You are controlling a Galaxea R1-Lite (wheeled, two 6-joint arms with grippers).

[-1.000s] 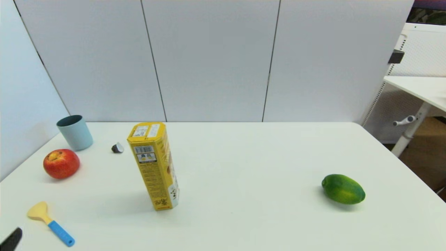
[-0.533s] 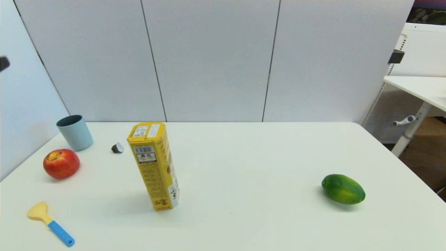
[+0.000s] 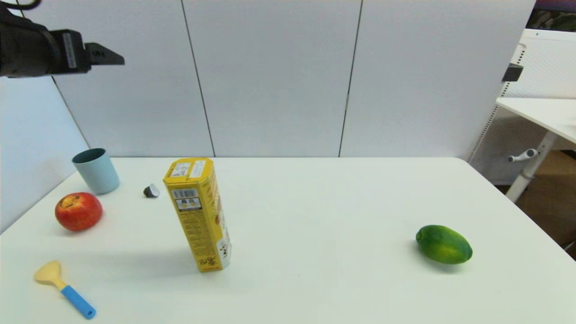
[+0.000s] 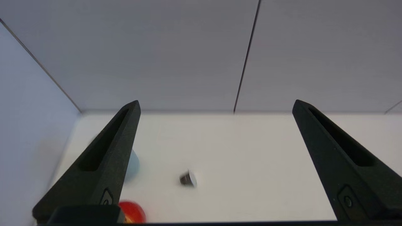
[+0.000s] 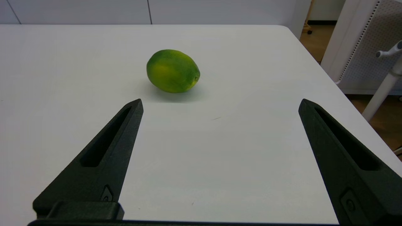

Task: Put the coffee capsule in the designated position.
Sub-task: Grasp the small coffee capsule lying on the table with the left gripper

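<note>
While the black left gripper (image 4: pixel 215 106) hangs high in the air above the far-left part of the white table (image 3: pixel 324 216), its two long fingers (image 4: pixel 103 160) are spread wide and hold nothing. The tiny dark grey-brown coffee capsule with a silvery foil face (image 3: pixel 151 191) lies on its side just left of the tall yellow cardboard box (image 3: pixel 198 213), apart from it. The light-blue cup (image 3: pixel 96 171) and the red apple (image 3: pixel 78 211) stand further left of that box. The black right gripper (image 5: pixel 220 105) is low over the table near the green oval fruit (image 5: pixel 172 71), far right of the box, fingers likewise wide apart and empty.
</note>
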